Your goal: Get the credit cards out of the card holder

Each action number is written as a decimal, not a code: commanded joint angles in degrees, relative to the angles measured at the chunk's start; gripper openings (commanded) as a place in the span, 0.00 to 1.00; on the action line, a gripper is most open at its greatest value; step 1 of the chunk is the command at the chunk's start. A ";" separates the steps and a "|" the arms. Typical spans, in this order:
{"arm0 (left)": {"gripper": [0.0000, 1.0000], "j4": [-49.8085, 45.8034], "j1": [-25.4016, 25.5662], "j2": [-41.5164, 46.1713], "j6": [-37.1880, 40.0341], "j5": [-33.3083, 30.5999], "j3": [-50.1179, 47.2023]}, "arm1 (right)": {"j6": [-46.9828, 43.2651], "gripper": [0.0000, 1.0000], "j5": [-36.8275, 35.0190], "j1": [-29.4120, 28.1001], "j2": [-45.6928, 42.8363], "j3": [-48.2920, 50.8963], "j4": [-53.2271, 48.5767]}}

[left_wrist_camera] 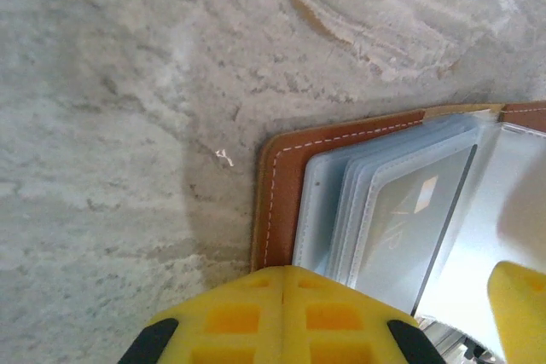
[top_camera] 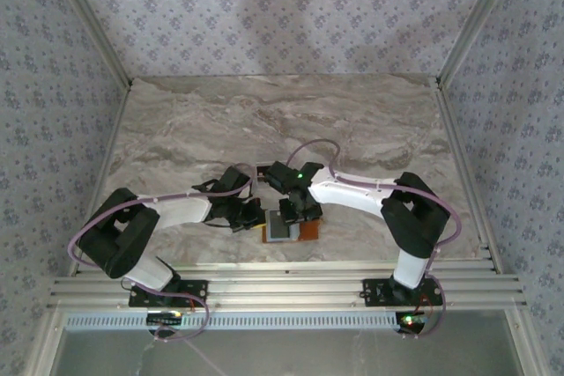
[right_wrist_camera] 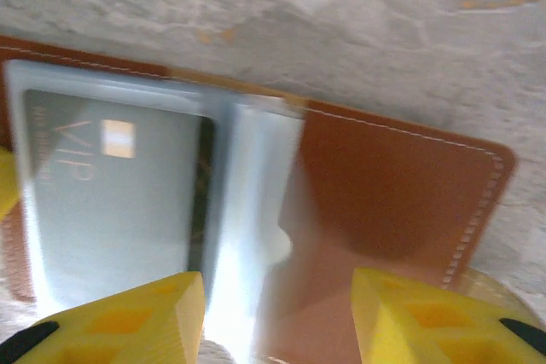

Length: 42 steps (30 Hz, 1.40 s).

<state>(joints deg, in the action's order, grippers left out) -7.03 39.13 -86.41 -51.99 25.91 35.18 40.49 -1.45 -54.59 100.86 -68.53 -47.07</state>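
left hand (left_wrist_camera: 281,283) pressed together, right hand (right_wrist_camera: 275,287) spread over one open card holder (right_wrist_camera: 401,185); one credit card (right_wrist_camera: 111,202) visible.

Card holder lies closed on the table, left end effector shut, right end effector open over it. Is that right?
No. The card holder lies open, not closed: the right wrist view shows its clear sleeves spread, with a VIP card inside one. The rest holds: left end effector shut, right end effector open over it.
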 commanded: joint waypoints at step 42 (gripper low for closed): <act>0.00 -8.04 5.22 -0.73 0.18 -4.86 4.59 | 0.25 0.25 27.47 6.66 -3.69 13.82 27.66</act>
<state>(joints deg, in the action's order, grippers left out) -14.35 44.01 -86.32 -52.18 22.31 40.32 40.27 24.05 -48.23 96.36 -55.31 -20.88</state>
